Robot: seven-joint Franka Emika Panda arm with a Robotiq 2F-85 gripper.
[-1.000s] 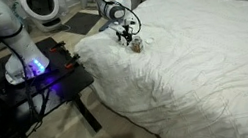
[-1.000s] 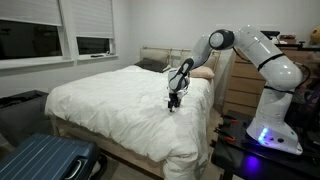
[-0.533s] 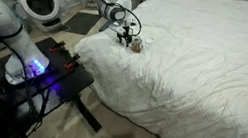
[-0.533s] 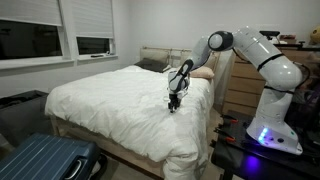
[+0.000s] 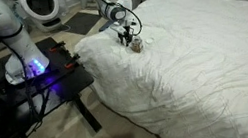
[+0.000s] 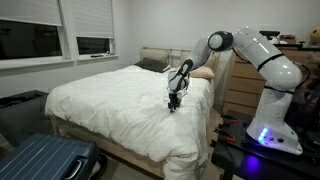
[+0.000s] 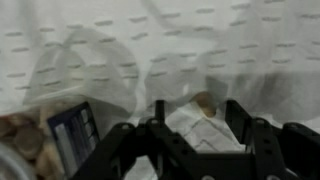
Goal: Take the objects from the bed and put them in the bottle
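Observation:
The bed [image 5: 209, 60] is covered in a rumpled white duvet and shows in both exterior views [image 6: 105, 100]. My gripper [image 5: 126, 38] is down on the duvet near the bed's edge, and also shows from the other side [image 6: 173, 103]. The small tan bottle [image 5: 137, 45] stands right beside it. In the wrist view the gripper [image 7: 197, 112] is open, its two black fingers straddling one tiny pale yellowish object [image 7: 205, 102] on the duvet. The bottle [image 7: 40, 140] is at the lower left, with several pale bits inside and a dark label.
A black table [image 5: 30, 85] carrying the robot base stands beside the bed. A blue suitcase [image 6: 45, 160] lies on the floor at the bed's foot. A wooden dresser [image 6: 238, 85] and a pillow [image 6: 152, 65] are by the headboard.

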